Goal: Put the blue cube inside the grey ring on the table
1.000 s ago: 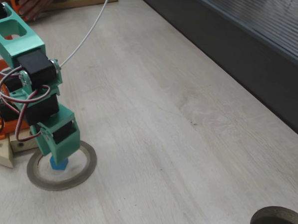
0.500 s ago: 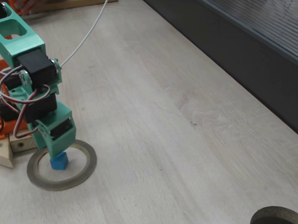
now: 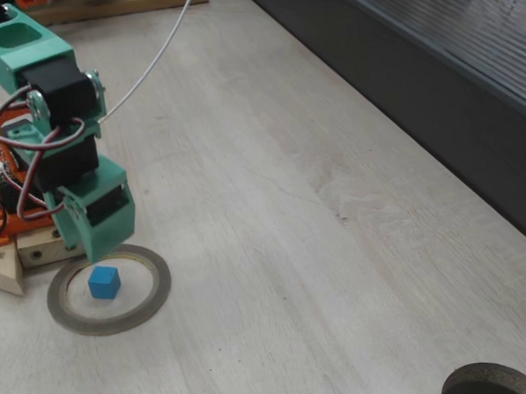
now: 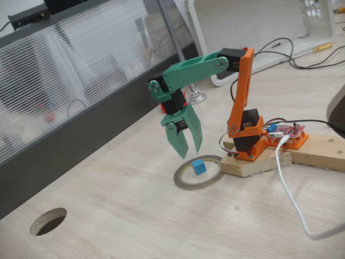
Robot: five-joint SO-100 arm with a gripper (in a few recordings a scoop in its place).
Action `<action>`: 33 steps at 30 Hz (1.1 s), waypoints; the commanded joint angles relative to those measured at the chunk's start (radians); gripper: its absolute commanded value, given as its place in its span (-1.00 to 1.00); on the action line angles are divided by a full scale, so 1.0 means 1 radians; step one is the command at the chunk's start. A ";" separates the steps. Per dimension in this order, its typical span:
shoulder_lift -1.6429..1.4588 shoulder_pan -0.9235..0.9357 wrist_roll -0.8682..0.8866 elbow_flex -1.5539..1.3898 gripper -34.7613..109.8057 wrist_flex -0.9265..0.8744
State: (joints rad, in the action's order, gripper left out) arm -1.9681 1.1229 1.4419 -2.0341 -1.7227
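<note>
The blue cube [image 3: 103, 282] [image 4: 199, 167] rests on the table [image 3: 272, 205] inside the hole of the grey ring [image 3: 149, 304] [image 4: 183, 182], free of the fingers. My green gripper [image 4: 188, 150] hangs open just above the ring, its two fingers spread with nothing between them. In the other fixed view the gripper [image 3: 96, 250] shows from behind, above the ring's far edge.
A dark ribbed panel [image 3: 433, 82] runs along the table's far side. A round hole [image 3: 493, 383] [image 4: 48, 221] is cut in the tabletop. The arm's orange base on wooden blocks [image 4: 253, 151] stands beside the ring, with a white cable [image 4: 291, 199] trailing off.
The gripper has let go of the blue cube and risen off it. The cube now lies alone inside the ring.
</note>
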 commanded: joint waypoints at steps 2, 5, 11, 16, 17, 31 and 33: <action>-0.031 0.009 0.008 0.112 -0.12 -0.123; -0.031 0.008 0.011 0.126 -0.12 -0.140; -0.031 0.014 0.012 0.115 -0.12 -0.140; -0.031 0.008 0.008 0.114 -0.13 -0.141; -0.031 0.012 0.008 0.114 -0.13 -0.141; -0.029 0.015 0.011 0.114 -0.52 -0.138; -0.020 0.015 0.011 0.114 -0.52 -0.138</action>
State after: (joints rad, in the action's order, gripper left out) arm -1.9681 1.1290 1.4419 -1.9359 -1.8408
